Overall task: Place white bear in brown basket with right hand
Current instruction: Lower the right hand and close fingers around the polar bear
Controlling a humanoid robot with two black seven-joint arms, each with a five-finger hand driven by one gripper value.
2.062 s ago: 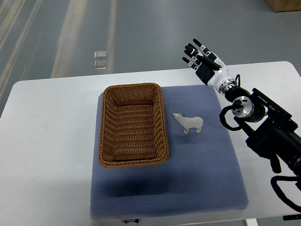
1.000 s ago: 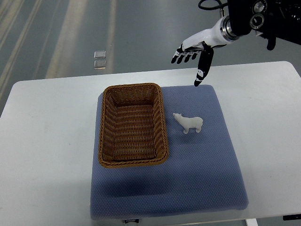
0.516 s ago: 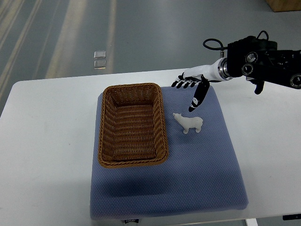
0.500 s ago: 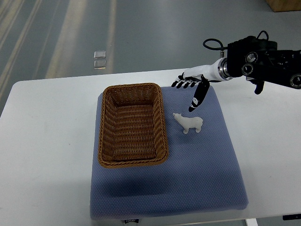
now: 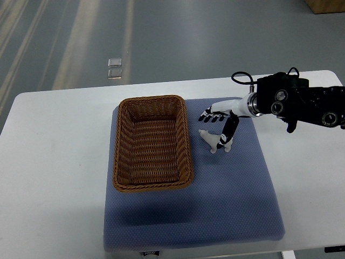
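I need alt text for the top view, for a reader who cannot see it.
The robot's right hand reaches down over a white bear lying on a blue mat, fingers open, thumb at the bear. An empty brown basket sits just left of the bear, on the blue mat.

White table (image 5: 59,140) (grey floor (image 5: 161,38) beyond)

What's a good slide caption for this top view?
Right hand open over white bear beside empty brown basket.
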